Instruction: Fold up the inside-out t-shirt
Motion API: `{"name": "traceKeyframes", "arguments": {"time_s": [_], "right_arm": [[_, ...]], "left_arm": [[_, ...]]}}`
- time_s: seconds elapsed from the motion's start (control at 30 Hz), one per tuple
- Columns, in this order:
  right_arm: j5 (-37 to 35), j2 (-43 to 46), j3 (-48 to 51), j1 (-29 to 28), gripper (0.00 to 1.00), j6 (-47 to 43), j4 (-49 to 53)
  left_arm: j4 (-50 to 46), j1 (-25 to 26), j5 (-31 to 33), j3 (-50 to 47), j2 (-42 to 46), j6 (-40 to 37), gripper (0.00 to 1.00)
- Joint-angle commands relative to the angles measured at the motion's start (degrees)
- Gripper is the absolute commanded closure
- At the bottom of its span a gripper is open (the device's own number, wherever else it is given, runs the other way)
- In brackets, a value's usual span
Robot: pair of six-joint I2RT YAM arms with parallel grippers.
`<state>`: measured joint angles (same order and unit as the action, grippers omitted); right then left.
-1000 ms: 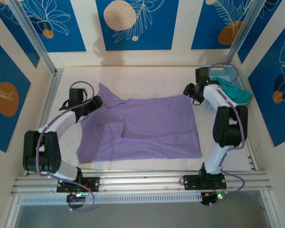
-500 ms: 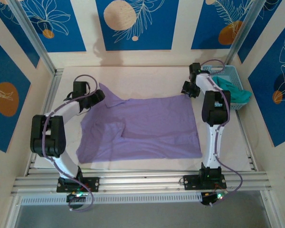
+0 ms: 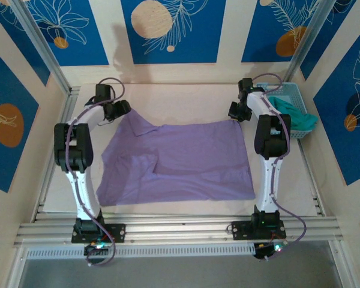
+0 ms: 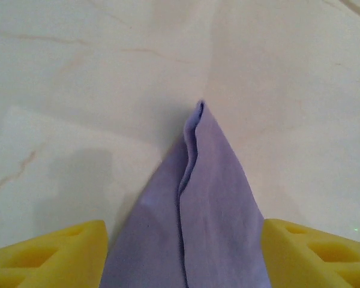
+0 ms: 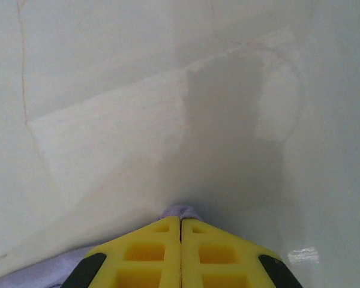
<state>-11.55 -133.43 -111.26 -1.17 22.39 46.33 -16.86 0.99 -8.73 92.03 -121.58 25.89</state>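
Since a second ago my right jaws have clamped on the shirt (image 3: 186,159) at its far-right corner; my left jaws gape astride its far-left tip.

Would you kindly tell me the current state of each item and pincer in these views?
t-shirt: spread on the table, not yet folded, near-left part creased.
left pincer: open, fingers either side of a shirt corner.
right pincer: shut on the shirt's far right corner.
basket: upright, at the far right.
teal garment: bunched, spilling over the basket's rim.
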Motion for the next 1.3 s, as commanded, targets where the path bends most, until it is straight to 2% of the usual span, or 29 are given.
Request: {"name": "traceKeyframes", "arguments": {"time_s": [0.0, 0.2, 0.37, 0.5, 0.67, 0.77, 0.93, 1.27], "right_arm": [[1.54, -0.45, -0.10, -0.50, 0.92, -1.29, 1.13], [2.05, -0.53, -0.18, -0.46, 0.93, -1.56, 0.90], [2.50, -0.55, -0.30, -0.59, 0.93, -1.94, 0.87], [2.32, -0.22, -0.36, -0.59, 0.93, -2.87, 0.97], [2.32, 1.57, -0.02, -0.76, 0.93, -6.06, -0.08], [1.71, 3.85, 1.84, -0.93, 0.93, -8.97, -1.77], [1.78, 9.83, 8.22, -1.20, 0.93, -12.95, -6.38], [0.86, 25.53, 25.97, 0.37, 0.94, -12.35, -11.40]], "left_arm": [[-6.76, -0.47, -2.17, 7.09, -5.16, -2.97, 0.36], [-10.86, -0.48, -3.04, 18.99, -13.82, -3.63, 0.50], [-11.51, -0.47, -5.79, 25.05, -18.08, -3.78, 0.72], [-12.43, -0.45, -5.56, 27.50, -18.79, -4.87, 0.89], [-14.15, -0.53, -7.05, 27.13, -14.57, -5.59, 0.98], [-13.75, -0.47, -9.70, 22.06, -8.04, -5.24, 1.00], [-9.24, -0.77, -12.12, 6.46, 6.62, -2.45, 1.00], [-1.73, -3.72, -20.49, -21.91, 36.23, 9.89, 1.00]]}}
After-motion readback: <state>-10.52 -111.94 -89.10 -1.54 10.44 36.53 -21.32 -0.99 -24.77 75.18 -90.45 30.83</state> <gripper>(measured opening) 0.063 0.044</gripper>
